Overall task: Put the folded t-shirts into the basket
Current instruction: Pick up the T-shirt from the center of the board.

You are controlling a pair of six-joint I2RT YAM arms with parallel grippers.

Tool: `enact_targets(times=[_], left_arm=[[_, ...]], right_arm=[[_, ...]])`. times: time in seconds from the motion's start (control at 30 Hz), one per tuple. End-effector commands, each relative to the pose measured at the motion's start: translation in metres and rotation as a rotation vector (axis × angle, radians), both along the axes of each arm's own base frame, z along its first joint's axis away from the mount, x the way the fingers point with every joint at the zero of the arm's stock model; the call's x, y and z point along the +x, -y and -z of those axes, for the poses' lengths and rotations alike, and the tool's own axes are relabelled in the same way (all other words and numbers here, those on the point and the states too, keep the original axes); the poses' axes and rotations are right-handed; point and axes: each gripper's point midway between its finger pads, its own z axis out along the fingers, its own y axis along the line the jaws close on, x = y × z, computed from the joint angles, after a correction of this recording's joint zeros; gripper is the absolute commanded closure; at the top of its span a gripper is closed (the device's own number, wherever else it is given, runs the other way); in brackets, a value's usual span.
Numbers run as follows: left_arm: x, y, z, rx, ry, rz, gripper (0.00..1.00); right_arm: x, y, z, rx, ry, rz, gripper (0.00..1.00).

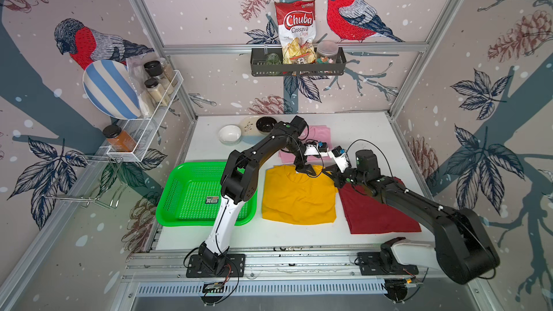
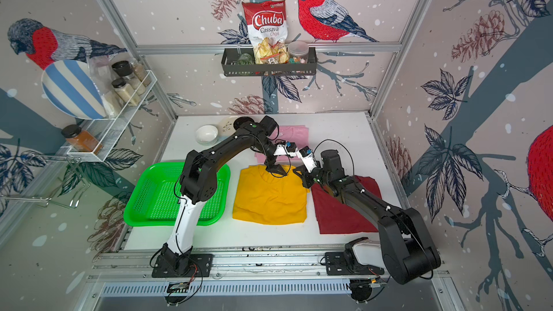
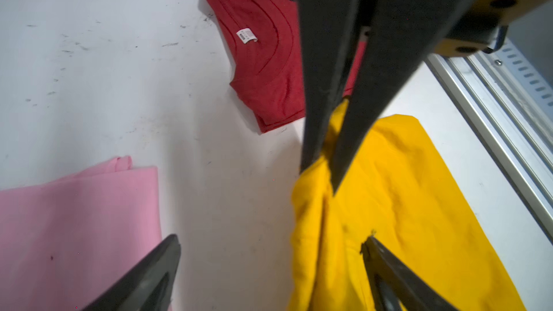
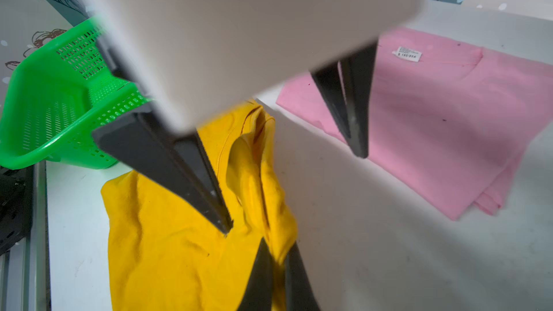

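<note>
Between the green basket [image 1: 169,195] and the dark red t-shirt [image 1: 377,213], the mustard yellow t-shirt [image 1: 299,197] lies folded on the white worktop [image 1: 209,142]. The right pincer [image 3: 320,176] is clamped on its far corner nearest the red one (cloth bunched up there). The left pincer [image 3: 270,239] hangs spread wide over the collar edge; the pink t-shirt [image 1: 321,133] lies farther back.

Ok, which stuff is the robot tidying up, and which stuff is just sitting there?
For the job: yellow t-shirt, dark red t-shirt, pink t-shirt, green basket.

Just lying about: white bowl, black bowl, Chuba cassava chips bag, striped plate, spice jars.
</note>
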Motion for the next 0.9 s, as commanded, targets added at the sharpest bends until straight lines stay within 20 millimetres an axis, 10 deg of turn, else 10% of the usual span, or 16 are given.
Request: enact_targets(times=[0.0, 0.23, 0.47, 0.67, 0.87], left_arm=[[-0.013, 0.0, -0.001, 0.007, -0.02, 0.044, 0.14], [-0.022, 0.003, -0.001, 0.039, -0.013, 0.062, 0.5], [-0.029, 0.001, -0.006, 0.028, -0.025, 0.086, 0.97], [-0.041, -0.006, -0.008, 0.022, -0.026, 0.137, 1.0], [-0.042, -0.007, -0.01, 0.02, -0.026, 0.139, 0.99]], right_arm=[[0.007, -0.003, -0.018, 0.013, 0.099, -0.003, 1.0], [0.002, 0.0, -0.025, 0.02, 0.096, 0.008, 0.99], [0.008, 0.019, -0.021, 0.149, -0.143, 0.124, 0.57], [0.003, 0.04, -0.007, 0.31, -0.441, 0.146, 0.05], [-0.013, 0.017, 0.016, 0.262, -0.557, 0.04, 0.0]])
